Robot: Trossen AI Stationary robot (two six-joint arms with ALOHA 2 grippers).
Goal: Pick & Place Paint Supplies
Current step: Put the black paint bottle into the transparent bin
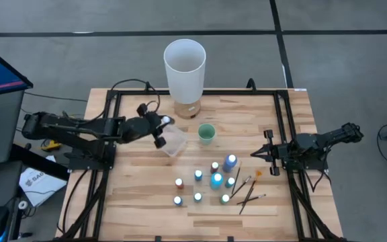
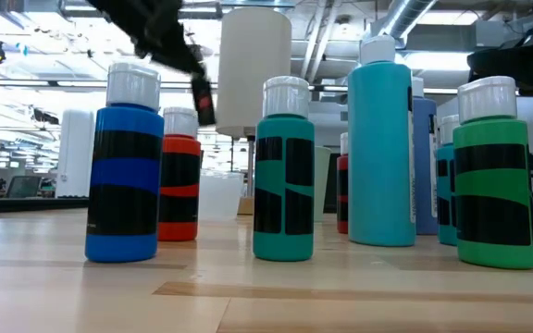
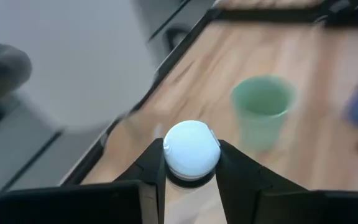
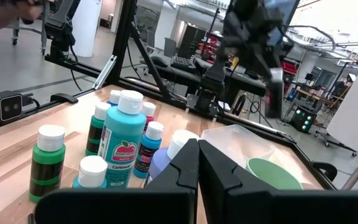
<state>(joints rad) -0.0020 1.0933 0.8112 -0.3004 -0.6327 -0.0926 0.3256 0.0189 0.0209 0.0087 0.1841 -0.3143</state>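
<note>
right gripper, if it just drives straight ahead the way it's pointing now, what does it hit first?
Likely the paint bottles. The right gripper, shut, sits at the table's right side and points left across it. In its wrist view the big teal bottle and its neighbours stand closest ahead, the green cup beyond; depth is uncertain.

1. Nine capped bottles stood on the table: (image 1: 179, 183), (image 1: 177, 200), (image 1: 198, 175), (image 1: 197, 197), (image 1: 215, 167), (image 1: 216, 180), (image 1: 225, 199), (image 1: 230, 181), (image 1: 231, 161).
2. One bottle (image 3: 191, 149) sat between dark fingers.
3. Four brushes (image 1: 250, 196).
4. One cup (image 1: 207, 134).
5. One white cylinder (image 1: 185, 70).
6. One clear bin (image 1: 171, 140).
</note>
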